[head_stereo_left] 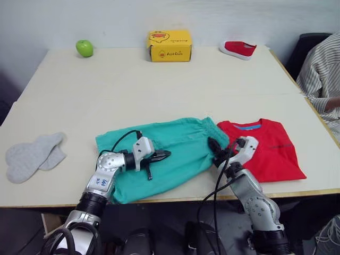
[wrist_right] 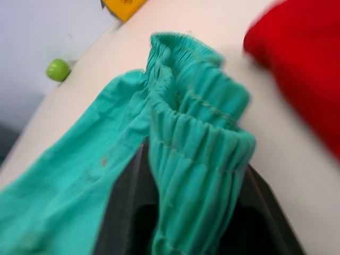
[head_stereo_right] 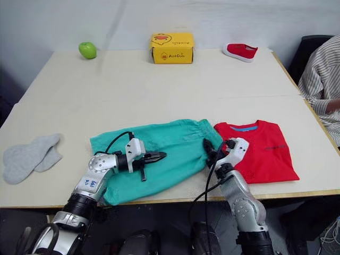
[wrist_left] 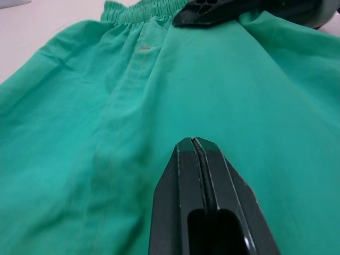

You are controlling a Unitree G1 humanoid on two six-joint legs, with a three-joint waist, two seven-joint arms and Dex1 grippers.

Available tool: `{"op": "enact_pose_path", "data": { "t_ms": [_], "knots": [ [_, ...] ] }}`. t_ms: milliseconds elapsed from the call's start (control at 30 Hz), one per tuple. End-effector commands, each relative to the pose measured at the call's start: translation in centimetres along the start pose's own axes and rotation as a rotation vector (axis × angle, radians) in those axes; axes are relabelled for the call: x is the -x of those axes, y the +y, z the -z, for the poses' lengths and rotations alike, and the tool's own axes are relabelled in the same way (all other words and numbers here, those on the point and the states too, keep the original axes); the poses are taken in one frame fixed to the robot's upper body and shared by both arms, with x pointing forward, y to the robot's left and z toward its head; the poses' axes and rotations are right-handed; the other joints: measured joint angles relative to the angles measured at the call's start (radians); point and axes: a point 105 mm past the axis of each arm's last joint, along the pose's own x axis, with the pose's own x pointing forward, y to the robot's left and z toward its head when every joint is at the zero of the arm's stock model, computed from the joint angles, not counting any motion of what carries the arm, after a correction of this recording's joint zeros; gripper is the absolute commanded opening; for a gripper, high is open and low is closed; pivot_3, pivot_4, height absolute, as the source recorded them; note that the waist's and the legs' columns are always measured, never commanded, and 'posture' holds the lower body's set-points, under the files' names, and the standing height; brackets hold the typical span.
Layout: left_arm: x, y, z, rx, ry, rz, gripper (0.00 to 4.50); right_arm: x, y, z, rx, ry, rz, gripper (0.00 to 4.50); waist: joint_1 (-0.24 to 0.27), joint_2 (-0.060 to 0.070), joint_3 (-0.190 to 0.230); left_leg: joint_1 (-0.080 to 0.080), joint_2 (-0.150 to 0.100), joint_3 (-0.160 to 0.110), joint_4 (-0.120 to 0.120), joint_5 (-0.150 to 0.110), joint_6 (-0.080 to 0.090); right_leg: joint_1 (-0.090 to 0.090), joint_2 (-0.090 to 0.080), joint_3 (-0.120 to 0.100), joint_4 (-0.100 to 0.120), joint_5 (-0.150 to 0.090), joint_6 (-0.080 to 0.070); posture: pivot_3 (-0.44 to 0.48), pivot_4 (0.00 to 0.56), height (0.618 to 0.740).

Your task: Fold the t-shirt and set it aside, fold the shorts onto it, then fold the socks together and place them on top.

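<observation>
right pincer [head_stereo_left: 214,150] gripping shorts [head_stereo_left: 175,154] waistband, fingertips hidden

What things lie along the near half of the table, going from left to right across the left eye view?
the socks → the shorts, with the left gripper over them and the right gripper at their waistband → the t-shirt

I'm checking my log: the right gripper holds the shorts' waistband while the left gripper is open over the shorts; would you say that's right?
Not quite. The left gripper is shut, not open: the left wrist view shows its two fingers pressed together over the shorts. The rest stands: the right gripper holds the waistband.
</observation>
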Motion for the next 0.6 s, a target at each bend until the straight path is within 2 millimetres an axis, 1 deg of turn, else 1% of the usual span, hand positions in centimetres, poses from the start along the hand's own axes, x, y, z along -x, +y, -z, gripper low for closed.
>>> {"op": "enact_pose_path", "data": {
  "t_ms": [33,67,100,200,267,300,333,367,433,500,533,600],
  "knots": [
    [-0.2,0.0,-1.0,0.021,-0.021,-0.009,0.00,0.5,0.7,-5.7,0.106,-0.226,-0.016,0.01,0.001,0.001,0.001,-0.001,0.000,0.000,0.000,0.001,-0.001,-0.001,0.000,0.000,0.000,0.000,0.000,0.000,0.150,0.740],
    [-0.3,0.1,-1.1,0.017,-0.015,-0.012,0.00,0.8,0.3,-6.5,0.147,-0.245,0.010,0.01,0.003,0.001,0.001,-0.001,0.000,0.000,0.000,0.002,-0.003,-0.001,0.000,0.000,0.000,0.000,0.000,0.000,0.150,0.740],
    [-0.4,0.2,-1.3,0.014,-0.012,-0.021,0.00,1.2,0.0,-7.6,0.240,-0.275,0.036,0.01,0.003,0.001,0.001,-0.002,-0.001,0.000,0.000,0.002,-0.004,-0.002,0.000,0.000,0.000,0.000,0.000,0.000,0.150,0.740],
    [-0.4,0.8,-1.5,0.043,-0.017,-0.080,0.00,2.1,-0.1,-10.5,0.445,-0.327,0.075,0.01,0.009,0.002,0.002,-0.002,-0.002,0.001,0.000,0.002,-0.003,-0.002,0.000,0.000,-0.001,0.000,0.001,0.000,0.150,0.740],
    [-0.4,1.1,-1.4,0.057,-0.007,-0.107,0.00,2.2,0.5,-11.7,0.531,-0.335,0.078,0.01,0.013,0.002,0.002,-0.003,-0.002,0.002,0.000,0.001,-0.003,-0.002,0.000,0.000,-0.002,0.000,0.001,0.000,0.150,0.740],
    [-0.2,1.2,-1.4,0.060,0.000,-0.119,0.00,2.2,1.4,-12.1,0.597,-0.339,0.054,0.01,0.012,0.002,0.003,-0.003,-0.002,0.002,0.000,0.001,-0.003,-0.002,0.000,0.000,-0.002,0.000,0.001,0.000,0.150,0.740],
    [-0.1,1.3,-1.3,0.062,0.004,-0.129,0.00,2.1,2.4,-12.0,0.654,-0.329,0.021,0.01,0.010,0.002,0.003,-0.003,-0.001,0.003,-0.001,0.001,-0.003,-0.003,0.000,0.001,-0.002,0.000,0.001,0.000,0.150,0.740],
    [0.1,1.6,-1.3,0.072,0.005,-0.153,0.00,1.7,4.2,-11.2,0.729,-0.302,-0.050,0.01,0.008,0.001,0.003,-0.003,-0.001,0.004,-0.001,0.002,-0.004,-0.003,0.000,0.001,-0.002,0.000,0.001,0.000,0.150,0.740],
    [0.3,2.0,-1.3,0.085,0.004,-0.182,0.00,1.3,6.2,-9.5,0.821,-0.246,-0.137,0.01,-0.002,0.001,0.004,-0.002,0.000,0.004,-0.001,0.002,-0.004,-0.005,0.001,0.002,-0.001,0.000,0.001,0.000,0.150,0.740],
    [0.6,2.3,-1.1,0.096,0.020,-0.209,0.00,0.6,8.4,-6.4,0.898,-0.171,-0.257,0.01,-0.007,0.001,0.004,-0.002,0.002,0.004,-0.001,0.002,-0.004,-0.006,0.000,0.002,0.001,0.000,0.001,0.000,0.150,0.740],
    [0.7,2.4,-1.0,0.101,0.027,-0.218,0.00,0.4,9.0,-5.1,0.916,-0.139,-0.298,0.01,-0.009,0.001,0.004,-0.002,0.002,0.004,-0.001,0.002,-0.004,-0.006,0.000,0.002,0.001,0.000,0.001,0.000,0.150,0.740],
    [0.8,2.5,-1.0,0.111,0.034,-0.229,0.00,0.1,9.6,-3.7,0.922,-0.104,-0.332,0.01,-0.009,0.000,0.004,-0.002,0.002,0.005,-0.001,0.003,-0.004,-0.008,0.001,0.002,0.003,0.000,0.001,0.000,0.150,0.740]
  ]
}}
